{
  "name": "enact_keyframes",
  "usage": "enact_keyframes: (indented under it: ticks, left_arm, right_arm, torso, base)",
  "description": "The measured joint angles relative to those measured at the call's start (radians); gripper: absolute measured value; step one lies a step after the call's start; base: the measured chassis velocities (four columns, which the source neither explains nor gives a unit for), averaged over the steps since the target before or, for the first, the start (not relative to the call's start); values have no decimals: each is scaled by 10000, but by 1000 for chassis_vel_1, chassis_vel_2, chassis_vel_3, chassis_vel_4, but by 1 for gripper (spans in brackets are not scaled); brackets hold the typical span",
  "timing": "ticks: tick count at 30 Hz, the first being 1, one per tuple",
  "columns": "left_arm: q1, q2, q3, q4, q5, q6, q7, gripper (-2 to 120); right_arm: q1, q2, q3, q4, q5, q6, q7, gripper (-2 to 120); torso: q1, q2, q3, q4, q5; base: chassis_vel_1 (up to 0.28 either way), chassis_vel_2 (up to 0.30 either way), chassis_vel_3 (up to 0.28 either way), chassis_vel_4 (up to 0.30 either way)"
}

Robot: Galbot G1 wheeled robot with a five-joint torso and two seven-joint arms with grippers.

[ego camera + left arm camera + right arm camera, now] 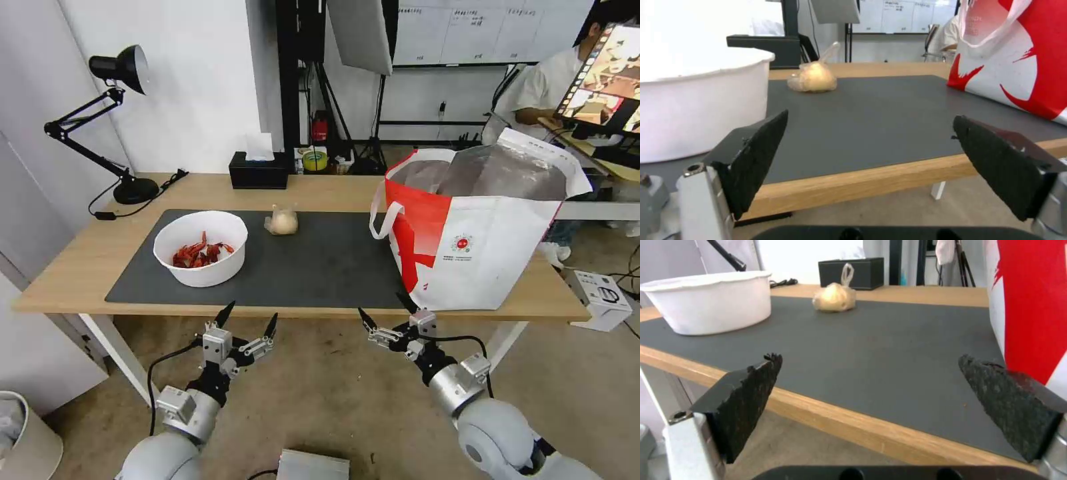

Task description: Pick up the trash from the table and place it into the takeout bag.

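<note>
Grippers, my left [248,319] and right [387,307], both spread empty; that bowl of red shells [201,247] could tip if I pinch one rim.

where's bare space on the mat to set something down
Widest bare patch: mat between the white bowl and takeout bag, in front of the small clear bag. Crowded: right end under the takeout bag, left end around the bowl.
</note>
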Motion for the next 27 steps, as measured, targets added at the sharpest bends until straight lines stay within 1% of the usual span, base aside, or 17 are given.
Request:
enact_keyframes:
  ticks: [5, 9, 12, 13, 16, 17, 19, 21, 22, 26, 27]
  left_arm:
    - [-1, 3, -7, -5, -3, -3, 0, 100]
    - [-6, 5, -12, -15, -8, -3, 0, 100]
    - [-4, 18, -21, -30, -15, -4, -1, 100]
    - [-4, 18, -21, -30, -15, -4, -1, 100]
    - [2, 12, -52, -21, -20, -3, -5, 100]
    - [2, 12, -52, -21, -20, -3, -5, 100]
    - [17, -9, -73, 13, -21, -4, -6, 100]
    - [20, -16, -81, 20, -22, -4, -6, 100]
    - [23, -23, -96, 31, -23, -4, -8, 100]
    - [28, -23, -119, 49, -25, -4, -8, 100]
    - [32, -4, -147, 60, -36, -4, -13, 100]
  right_arm:
    - [179, -44, -111, 11, 38, -9, 85, 100]
    - [720, -126, -463, -34, 191, -145, 241, 100]
    - [1514, -140, -1003, -153, 467, -468, 428, 100]
    - [1514, -140, -1003, -153, 467, -468, 428, 100]
    - [2588, -97, -1812, -539, 738, -760, 568, 100]
    - [2588, -97, -1812, -539, 738, -760, 568, 100]
    - [3533, 140, -2483, -1023, 929, -944, 664, 100]
    - [3777, 270, -2628, -1168, 985, -1004, 705, 100]
    - [4101, 471, -2816, -1364, 1064, -1084, 771, 100]
    - [4519, 731, -3075, -1646, 1167, -1151, 861, 100]
    - [4933, 946, -3369, -1960, 1250, -1189, 960, 100]
  torso:
    - [0, 0, 0, 0, 0]
    - [0, 1, 0, 0, -1]
    - [0, 0, 0, -1, 0]
    - [0, 0, 0, -1, 0]
    - [0, 1, 0, 1, -1]
    - [0, 1, 0, 1, -1]
    - [1, 0, 1, 2, -1]
    - [1, 0, 1, 2, -2]
    - [1, 0, 1, 0, 0]
    - [1, 0, 1, 1, -1]
    - [1, 0, 1, 2, -2]
  base:
    - [0, 0, 0, 0]
    - [0, 0, 0, 0]
    - [0, 0, 0, 0]
    - [0, 0, 0, 0]
    - [0, 0, 0, 0]
    - [0, 0, 0, 0]
    - [0, 0, 0, 0]
    - [0, 0, 0, 0]
    - [0, 0, 0, 0]
    - [0, 0, 0, 0]
    - [0, 0, 0, 0]
